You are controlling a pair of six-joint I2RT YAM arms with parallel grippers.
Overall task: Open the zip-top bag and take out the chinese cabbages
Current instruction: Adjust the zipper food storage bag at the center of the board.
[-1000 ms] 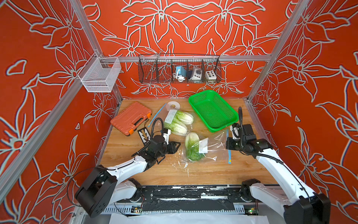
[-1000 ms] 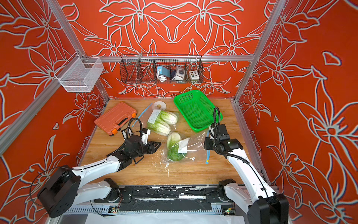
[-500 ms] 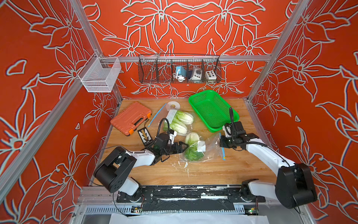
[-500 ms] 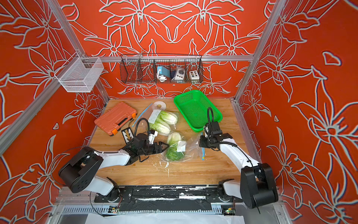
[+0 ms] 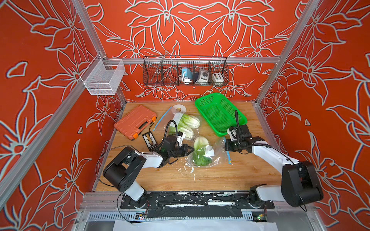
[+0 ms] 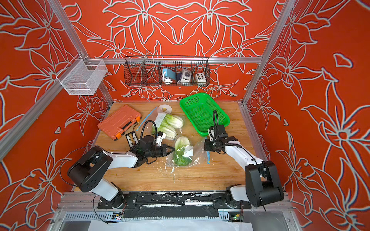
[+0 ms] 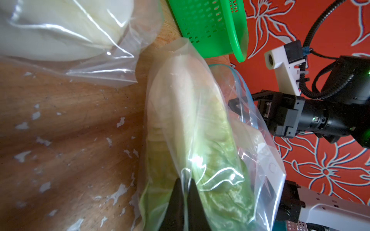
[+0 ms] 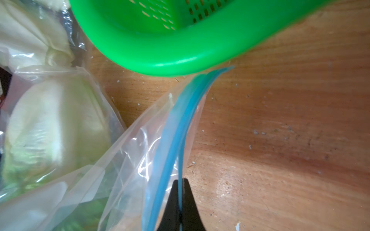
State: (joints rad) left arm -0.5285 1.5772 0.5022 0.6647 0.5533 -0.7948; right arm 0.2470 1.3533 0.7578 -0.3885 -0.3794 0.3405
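The chinese cabbages (image 5: 200, 147) are lying on the wooden table (image 5: 220, 180) — one is sitting inside the near zip-top bag (image 5: 217, 154) and two are sitting in a second bag (image 5: 187, 125) behind it. The left gripper (image 7: 184, 185) is pinching the near bag's film (jaws closed), and the right gripper (image 8: 181, 183) is clamping its blue zip strip (image 8: 172, 140).

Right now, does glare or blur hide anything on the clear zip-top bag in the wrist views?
Left wrist view: small glare spot on the clear zip-top bag over the pale green cabbage. Right wrist view: cabbage and green plastic basket rim blurred, blue zip strip readable.
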